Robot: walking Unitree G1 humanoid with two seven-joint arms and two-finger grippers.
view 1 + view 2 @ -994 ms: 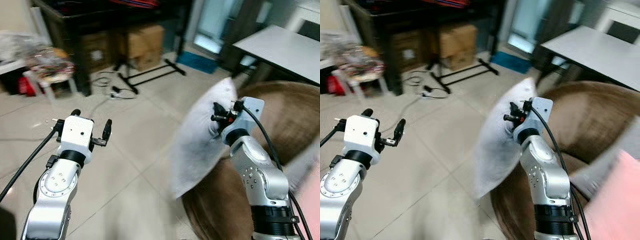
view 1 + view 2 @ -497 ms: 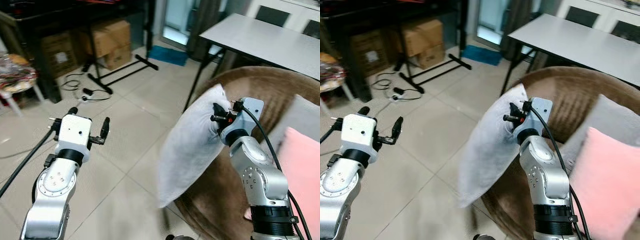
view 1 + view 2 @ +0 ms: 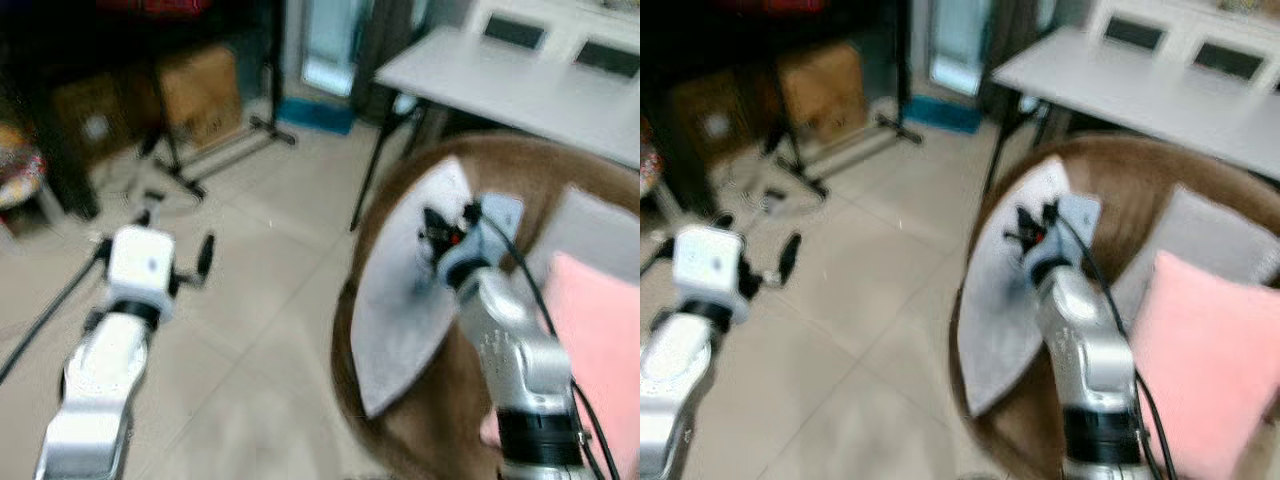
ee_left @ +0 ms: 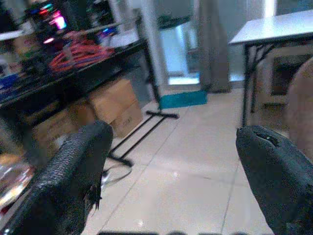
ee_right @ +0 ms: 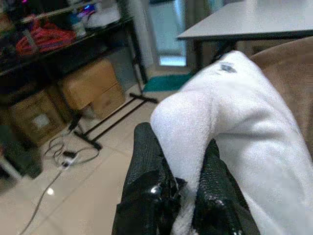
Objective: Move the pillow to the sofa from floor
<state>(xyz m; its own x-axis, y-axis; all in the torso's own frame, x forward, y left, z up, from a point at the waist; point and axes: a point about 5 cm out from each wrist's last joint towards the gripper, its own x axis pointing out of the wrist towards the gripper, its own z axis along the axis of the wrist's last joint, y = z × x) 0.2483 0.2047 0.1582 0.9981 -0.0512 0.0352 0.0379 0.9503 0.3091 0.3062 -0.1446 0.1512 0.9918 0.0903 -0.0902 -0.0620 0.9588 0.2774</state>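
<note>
Right wrist view: right gripper [image 5: 183, 188] pinches white pillow [image 5: 244, 147], lower part cut off

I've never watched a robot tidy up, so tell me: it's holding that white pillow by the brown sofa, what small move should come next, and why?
Probably carry the white pillow a little further right, over the sofa's seat. The right gripper pinches its upper edge, and it hangs in front of the brown sofa, its lower corner still at the front edge, above the floor. Letting go now might drop it off. The left gripper is open and idle.
</note>
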